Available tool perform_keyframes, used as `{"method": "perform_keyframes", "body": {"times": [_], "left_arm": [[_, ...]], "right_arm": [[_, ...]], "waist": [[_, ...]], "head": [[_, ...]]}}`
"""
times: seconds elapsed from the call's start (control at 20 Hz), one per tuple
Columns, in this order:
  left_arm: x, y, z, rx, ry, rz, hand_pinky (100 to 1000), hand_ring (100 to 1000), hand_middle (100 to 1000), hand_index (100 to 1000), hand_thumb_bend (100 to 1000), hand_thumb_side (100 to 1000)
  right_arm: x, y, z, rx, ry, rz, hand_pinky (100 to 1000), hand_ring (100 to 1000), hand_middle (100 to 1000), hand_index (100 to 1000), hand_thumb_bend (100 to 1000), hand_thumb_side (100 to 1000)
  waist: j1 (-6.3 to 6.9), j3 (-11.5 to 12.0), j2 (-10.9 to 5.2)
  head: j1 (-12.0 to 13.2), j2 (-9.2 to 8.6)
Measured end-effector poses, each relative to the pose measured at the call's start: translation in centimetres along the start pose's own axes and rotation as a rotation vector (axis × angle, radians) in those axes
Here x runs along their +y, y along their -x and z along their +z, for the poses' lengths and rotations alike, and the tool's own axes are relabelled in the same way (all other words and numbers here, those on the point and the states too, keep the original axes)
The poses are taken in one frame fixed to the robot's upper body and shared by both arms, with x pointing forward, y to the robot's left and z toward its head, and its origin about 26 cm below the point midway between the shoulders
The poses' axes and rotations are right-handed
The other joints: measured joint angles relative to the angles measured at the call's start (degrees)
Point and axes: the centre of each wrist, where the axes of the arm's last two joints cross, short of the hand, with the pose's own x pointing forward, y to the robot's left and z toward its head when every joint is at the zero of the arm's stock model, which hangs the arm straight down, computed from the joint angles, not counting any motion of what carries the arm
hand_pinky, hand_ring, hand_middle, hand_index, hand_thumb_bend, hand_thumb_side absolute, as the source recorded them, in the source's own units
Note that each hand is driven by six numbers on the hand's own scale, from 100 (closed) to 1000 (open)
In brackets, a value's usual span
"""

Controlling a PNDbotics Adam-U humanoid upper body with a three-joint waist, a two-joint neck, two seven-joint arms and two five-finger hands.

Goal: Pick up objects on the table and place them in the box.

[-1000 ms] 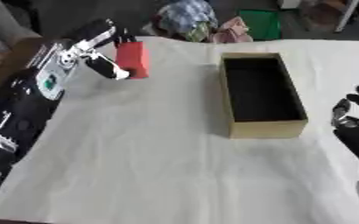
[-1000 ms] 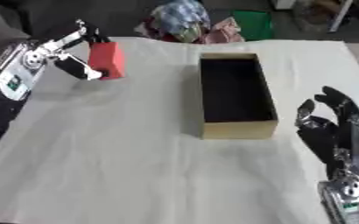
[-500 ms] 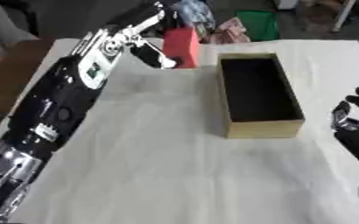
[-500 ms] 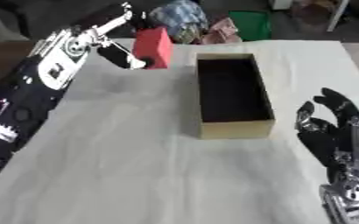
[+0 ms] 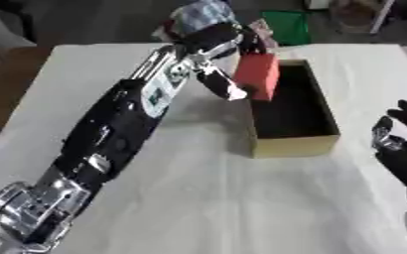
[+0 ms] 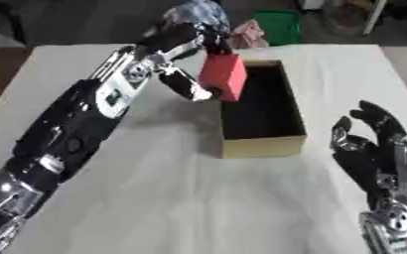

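One red block pinched in left hand, held above the box's left wall for dropping in. Right hand idle, fingers spread, bench lower right.

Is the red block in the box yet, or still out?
Still out: the left hand holds the red block above the left rim of the box, whose visible interior looks empty.

Lab-like room; white-covered table, cluttered floor.
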Motion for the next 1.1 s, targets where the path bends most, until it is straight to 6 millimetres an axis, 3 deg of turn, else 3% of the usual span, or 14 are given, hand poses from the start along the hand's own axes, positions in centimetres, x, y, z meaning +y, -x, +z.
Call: {"method": "perform_keyframes", "body": {"times": [0.3,0.45,0.65,0.85,1.1], "left_arm": [[-0.7,-1.7,-0.6,-0.092,0.062,-0.043,791,719,715,811,436,181],[-1.0,-2.0,-0.7,-0.111,0.110,-0.049,808,748,760,838,515,187],[-1.0,-2.1,-0.6,-0.117,0.151,-0.048,832,770,793,861,536,185],[-0.7,-2.0,-0.3,-0.115,0.160,-0.027,835,753,767,854,500,173],[1.3,-2.6,0.4,-0.131,0.045,0.060,831,704,689,827,364,151]], "right_arm": [[0.3,-0.1,0.0,-0.001,-0.007,-0.009,655,934,696,817,100,100],[0.3,0.0,0.0,-0.001,-0.008,-0.009,655,934,696,818,100,100],[0.3,0.0,0.0,-0.002,-0.007,-0.009,655,934,696,818,100,100],[0.3,0.0,0.0,-0.002,-0.006,-0.009,655,934,696,818,100,100],[0.1,0.1,0.0,0.002,0.003,-0.009,655,934,696,818,100,100]], "waist": [[0.24,-0.2,0.04],[0.30,-0.1,0.04],[0.32,0.0,0.04],[0.29,0.2,0.04],[0.28,1.0,0.04]], "head": [[0.0,-0.24],[-0.1,-0.24],[-0.2,-0.25],[-0.3,-0.25],[-0.8,-0.25]]}}
